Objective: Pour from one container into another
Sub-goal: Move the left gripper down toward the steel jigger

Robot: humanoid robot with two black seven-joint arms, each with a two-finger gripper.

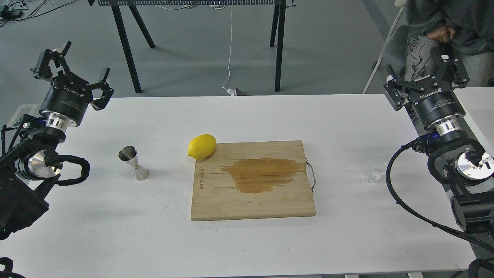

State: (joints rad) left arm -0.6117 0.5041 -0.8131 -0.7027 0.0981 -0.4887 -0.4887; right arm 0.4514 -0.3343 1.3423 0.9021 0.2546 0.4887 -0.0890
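A small clear glass cup [373,175] stands on the white table [247,119] at the right, beside the black cable of my right arm. The shiny steel jigger [133,163] stands upright on the table at the left, well left of the cutting board. My left gripper [73,67] is raised at the far left edge, open and holding nothing, far behind and left of the jigger. Over the table's right edge my right gripper [426,73] is also up and open, well behind the glass cup.
A wooden cutting board [252,200] with a dark wet stain [262,174] lies in the middle. A yellow lemon [202,146] rests at its back left corner. A person [444,27] sits beyond the table at the right. Black table legs [125,46] stand behind.
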